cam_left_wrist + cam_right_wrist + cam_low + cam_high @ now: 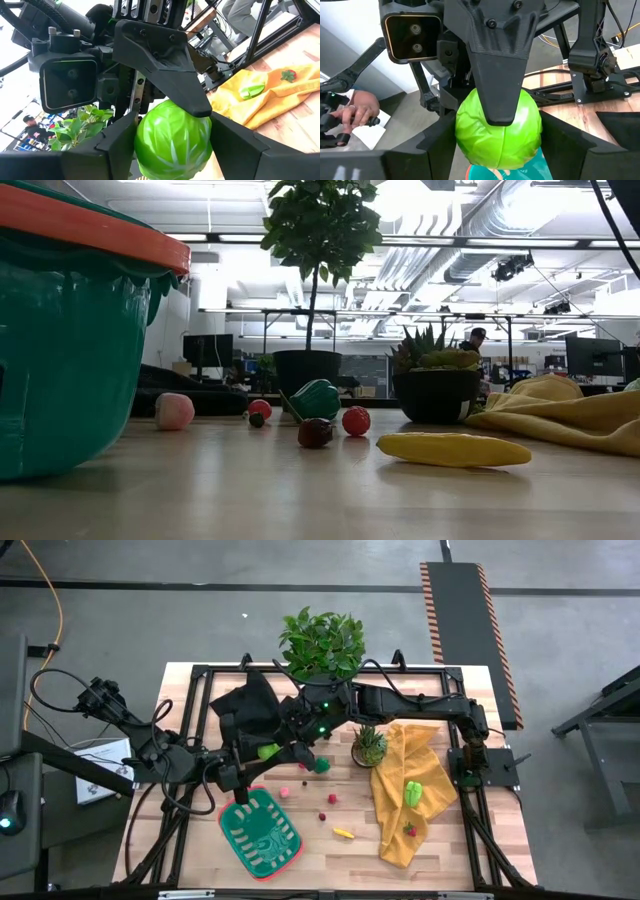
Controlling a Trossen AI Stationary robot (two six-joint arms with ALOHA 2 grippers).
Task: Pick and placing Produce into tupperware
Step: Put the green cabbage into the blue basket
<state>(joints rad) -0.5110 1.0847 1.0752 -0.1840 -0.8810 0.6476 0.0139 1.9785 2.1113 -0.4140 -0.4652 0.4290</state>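
Both pincers meet on one item: a green cabbage-like ball (172, 137) sits between the fingers of the left pincer (172, 145) and, at the same time, between those of the right pincer (497, 135), each set of fingers spread to the ball's width and in contact with it. This reads as a handover in mid-air; which arm bears the load cannot be told. In the high view the ball (267, 751) is just above the far end of the tupperware (232, 830), which lies below and slightly nearer than the left pincer (262, 752), with the right pincer (283, 748) beside it. The tupperware appears to hold no produce yet, so no placement is judged complete. Remaining produce lies on the surface to the near side of the right pincer: a green leafy piece (322, 766), a pink piece (284, 792), red pieces (331, 799), a dark piece (322, 815) and a yellow piece (343, 833). A green piece (412, 793) and a small red piece (408, 830) rest on the yellow cloth (395, 840), well apart from both pincers.
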